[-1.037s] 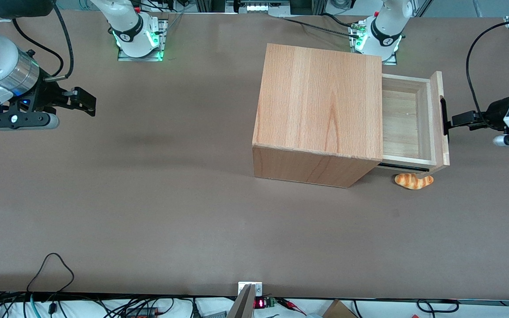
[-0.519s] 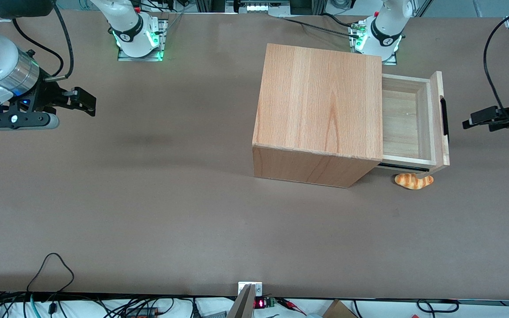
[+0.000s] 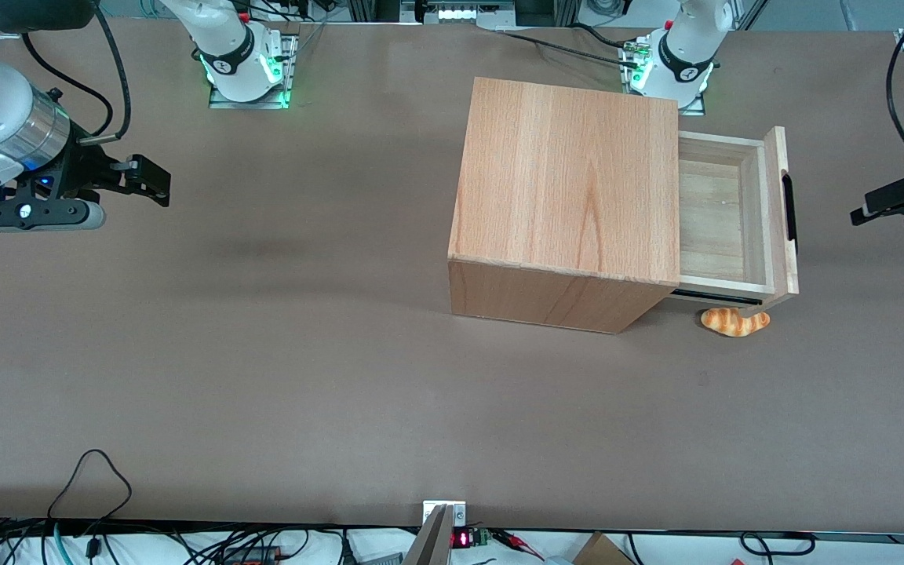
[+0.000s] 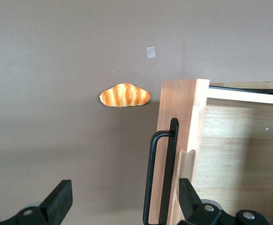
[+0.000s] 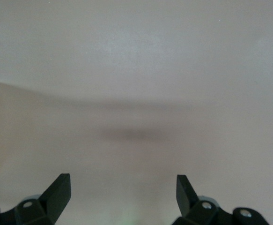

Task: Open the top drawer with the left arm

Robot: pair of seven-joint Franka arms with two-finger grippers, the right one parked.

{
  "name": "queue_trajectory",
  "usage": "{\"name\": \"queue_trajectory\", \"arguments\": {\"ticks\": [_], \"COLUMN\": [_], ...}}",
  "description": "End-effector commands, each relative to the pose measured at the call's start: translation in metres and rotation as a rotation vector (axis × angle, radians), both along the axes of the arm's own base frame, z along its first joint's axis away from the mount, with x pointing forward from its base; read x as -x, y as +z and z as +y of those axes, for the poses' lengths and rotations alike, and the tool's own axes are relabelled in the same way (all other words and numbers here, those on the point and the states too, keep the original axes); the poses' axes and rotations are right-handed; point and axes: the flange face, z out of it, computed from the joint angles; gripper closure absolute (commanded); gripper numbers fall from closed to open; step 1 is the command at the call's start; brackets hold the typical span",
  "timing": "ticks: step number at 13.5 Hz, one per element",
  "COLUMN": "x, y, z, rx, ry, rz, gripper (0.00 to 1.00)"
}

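So the top drawer [image 3: 734, 212] is pulled partway out of the wooden cabinet [image 3: 570, 196], sticking out toward the working arm's end of the table [image 3: 264, 353]. We can see right down onto its paler inner boards, and the black slot handle [image 3: 790, 205] sits on the front panel. The left arm's gripper [image 3: 860, 210] hangs in front of that panel, well apart from the handle and touching nothing. From the wrist view we get the gripper [image 4: 122, 199] with its fingers [image 4: 61, 199] spread wide, nothing between them, and the handle [image 4: 162, 178] and drawer [image 4: 230, 140] in sight. A little croissant [image 3: 735, 322] lies on the table just beside the drawer's corner, nearer the front camera than the drawer.
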Motion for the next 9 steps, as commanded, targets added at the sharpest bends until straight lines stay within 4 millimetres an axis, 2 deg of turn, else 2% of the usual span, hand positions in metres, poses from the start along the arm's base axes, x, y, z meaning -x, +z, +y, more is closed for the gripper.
{"name": "queue_trajectory", "arguments": {"ticks": [1, 4, 6, 9], "x": [-0.004, -0.009, -0.009, -0.012], "y": [0.025, 0.035, 0.058, 0.068], "z": [-0.015, -0.041, -0.060, -0.089], "rx": [-0.034, -0.047, -0.109, -0.136], "ry": [-0.013, -0.057, 0.005, 0.006], "rz": [0.007, -0.007, -0.022, -0.032], "gripper": [0.00, 0.00, 0.00, 0.00]}}
